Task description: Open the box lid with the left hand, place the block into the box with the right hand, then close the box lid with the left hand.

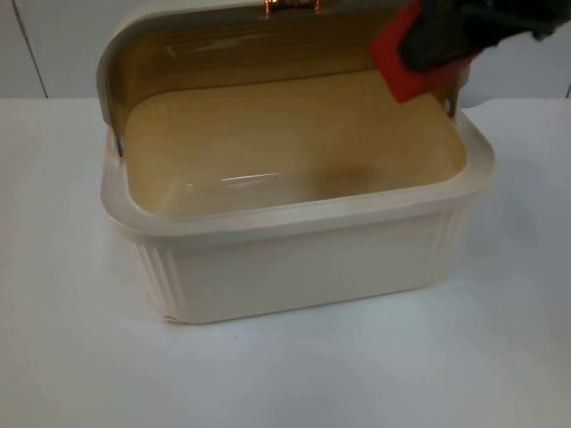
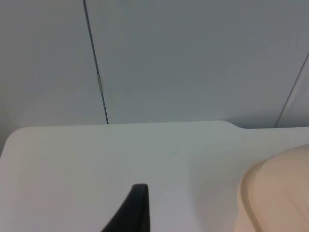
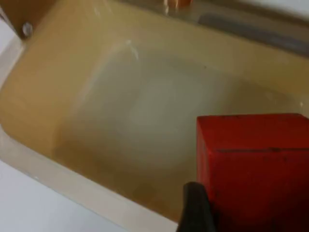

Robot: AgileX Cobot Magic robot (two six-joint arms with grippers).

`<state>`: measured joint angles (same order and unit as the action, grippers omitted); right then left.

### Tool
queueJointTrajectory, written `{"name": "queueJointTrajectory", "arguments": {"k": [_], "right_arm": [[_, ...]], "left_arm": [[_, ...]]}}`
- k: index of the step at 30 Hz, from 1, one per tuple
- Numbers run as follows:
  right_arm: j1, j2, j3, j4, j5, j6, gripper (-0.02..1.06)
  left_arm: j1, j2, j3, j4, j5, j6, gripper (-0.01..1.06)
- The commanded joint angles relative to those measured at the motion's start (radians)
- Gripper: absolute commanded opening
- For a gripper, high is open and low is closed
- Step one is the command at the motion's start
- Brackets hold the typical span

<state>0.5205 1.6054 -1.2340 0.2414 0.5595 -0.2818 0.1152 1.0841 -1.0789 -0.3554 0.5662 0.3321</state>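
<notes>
- Right end effector (image 1: 426, 55) closed on the red block (image 1: 403, 61), held in the air over the box's (image 1: 294, 259) back right corner, above the rim, not yet down inside.
- Key relation: the open hollow of the box lies below the block and toward the box's middle. From the right wrist view the block (image 3: 256, 164) hangs over the tan inner floor, with the near rim passing beneath it. My read is that a short lowering, perhaps with a small shift inward, would put it inside.
- Box's long axis runs across the top view, left to right; plenty of room either way.
- Lid (image 1: 223, 36) is swung up and back, standing behind the opening; a small orange-brown clasp shows at its upper edge. Opening step looks done.
- Block: bright red, flat faces, sharp edges, tilted in the grip.
- Box: cream plastic, ribbed corners, broad rounded rim, glossy tan inside, nothing in it.
- Left end effector (image 2: 133, 212): waiting over the white surface (image 2: 120, 159) just beside the box's curved edge (image 2: 275, 193); cannot tell its state.
- Right arm is the nearer one; the left is left with the closing.
</notes>
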Motion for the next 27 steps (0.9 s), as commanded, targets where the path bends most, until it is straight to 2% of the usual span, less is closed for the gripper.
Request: {"name": "queueJointTrajectory", "arguments": {"k": [1, 2, 3, 7, 8, 11, 13, 20, 27], "right_arm": [[0.021, 0.020, -0.007, -0.012, -0.033, -0.002, 0.23], [0.034, 0.028, -0.007, -0.012, -0.053, -0.004, 0.30], [0.034, 0.028, -0.007, -0.012, -0.053, -0.004, 0.30], [0.053, 0.071, -0.007, -0.001, -0.103, -0.004, 0.67], [0.053, 0.071, -0.007, -0.001, -0.103, -0.004, 0.67], [0.053, 0.107, -0.007, -0.001, -0.097, 0.001, 0.91], [0.053, 0.117, -0.007, -0.001, -0.088, 0.001, 1.03], [0.053, 0.111, -0.007, 0.006, -0.089, 0.001, 1.05], [0.053, 0.109, -0.007, 0.026, 0.014, 0.007, 1.05]], "left_arm": [[0.004, -0.005, 0.008, 0.000, -0.012, 0.003, 1.05], [0.004, -0.005, 0.016, 0.000, -0.023, 0.003, 1.05], [0.004, -0.005, 0.016, 0.000, -0.023, 0.003, 1.05], [0.004, -0.005, 0.039, 0.000, -0.046, 0.003, 1.05], [0.004, -0.005, 0.039, 0.000, -0.046, 0.003, 1.05], [0.004, -0.005, 0.039, 0.000, -0.056, 0.003, 1.05], [0.004, -0.005, 0.039, 0.006, -0.056, 0.003, 1.05], [0.004, -0.005, 0.039, 0.009, -0.057, 0.003, 1.05], [0.004, -0.005, 0.039, 0.009, -0.057, 0.003, 1.05]]}}
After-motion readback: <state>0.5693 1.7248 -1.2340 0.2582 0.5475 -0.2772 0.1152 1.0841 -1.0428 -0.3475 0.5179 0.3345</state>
